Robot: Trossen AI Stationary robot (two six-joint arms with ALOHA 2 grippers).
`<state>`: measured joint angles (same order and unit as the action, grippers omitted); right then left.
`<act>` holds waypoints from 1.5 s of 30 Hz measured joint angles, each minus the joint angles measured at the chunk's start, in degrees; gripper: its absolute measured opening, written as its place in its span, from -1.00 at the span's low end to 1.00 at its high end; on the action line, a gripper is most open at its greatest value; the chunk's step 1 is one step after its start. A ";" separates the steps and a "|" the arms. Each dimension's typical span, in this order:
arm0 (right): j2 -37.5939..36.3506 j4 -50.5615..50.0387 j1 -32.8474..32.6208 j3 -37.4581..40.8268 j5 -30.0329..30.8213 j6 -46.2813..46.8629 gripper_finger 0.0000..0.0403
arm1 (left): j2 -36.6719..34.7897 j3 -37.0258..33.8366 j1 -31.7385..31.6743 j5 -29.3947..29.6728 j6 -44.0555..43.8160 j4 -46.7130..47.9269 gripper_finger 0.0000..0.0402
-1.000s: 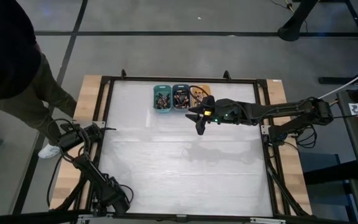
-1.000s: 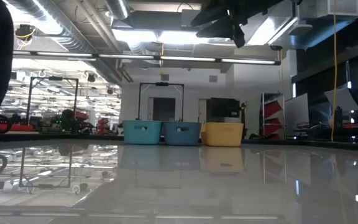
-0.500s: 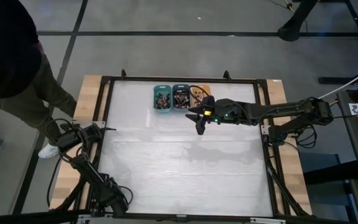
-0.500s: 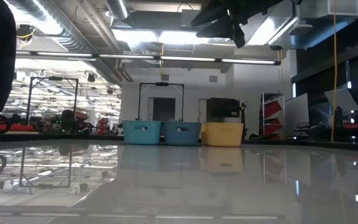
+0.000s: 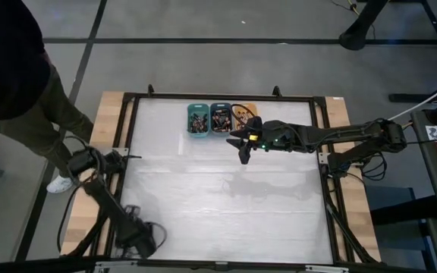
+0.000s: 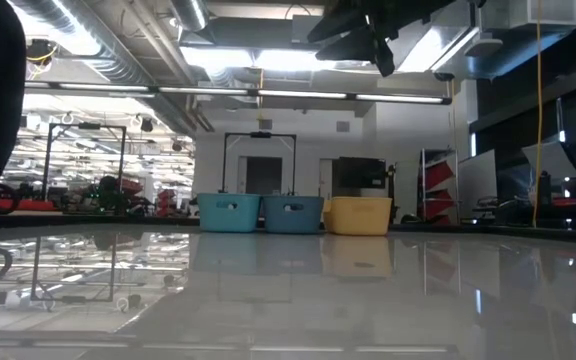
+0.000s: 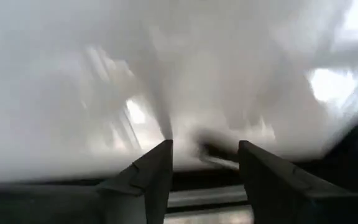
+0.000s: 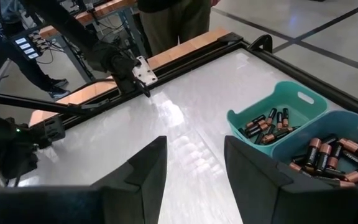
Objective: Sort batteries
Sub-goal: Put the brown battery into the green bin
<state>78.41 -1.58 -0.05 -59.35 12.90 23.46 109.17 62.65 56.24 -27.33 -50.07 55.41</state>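
Three small bins stand in a row at the table's far edge: teal bin (image 5: pixel 197 120), blue bin (image 5: pixel 221 118) and orange bin (image 5: pixel 241 114), the last partly under my right arm. Batteries (image 8: pixel 267 122) lie in the teal bin (image 8: pixel 278 106), and more, with coppery bands (image 8: pixel 328 155), in the blue bin (image 8: pixel 347 121). My right gripper (image 5: pixel 243 149) hovers open above the table, just on the near side of the orange bin, holding nothing. My left gripper (image 5: pixel 130 158) is open at the table's left edge, far from the bins.
A black frame (image 5: pixel 131 97) runs around the white table top (image 5: pixel 218 212), which spreads out on the near side of the bins. A person in dark clothes (image 5: pixel 10 61) stands beyond the table's left edge. The low view shows the bins (image 6: pixel 293 214) far back.
My left arm has shifted at the table's left edge: its wrist has swung a little up and toward the left, while its gripper stays by the left frame rail. My right arm and the bins have kept still.
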 joint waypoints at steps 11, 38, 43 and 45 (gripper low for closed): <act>0.00 0.00 0.00 0.00 0.19 -0.85 -0.20 | -15.33 0.20 -13.65 20.31 3.64 4.95 -0.34; 0.00 -1.05 0.09 0.02 0.14 -4.44 -0.20 | -6.09 0.42 1.51 6.99 -25.61 -25.56 -0.96; 0.00 -1.07 0.09 0.02 0.14 -4.39 -0.20 | -4.38 0.42 1.95 4.51 -25.50 -25.56 -0.99; 0.00 -1.07 0.07 0.02 0.08 -4.35 -0.20 | -3.76 0.42 1.86 3.87 -24.93 -25.59 -0.98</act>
<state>78.41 -2.66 0.01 -59.33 12.98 19.11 105.41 63.07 58.11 -23.46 -75.00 29.82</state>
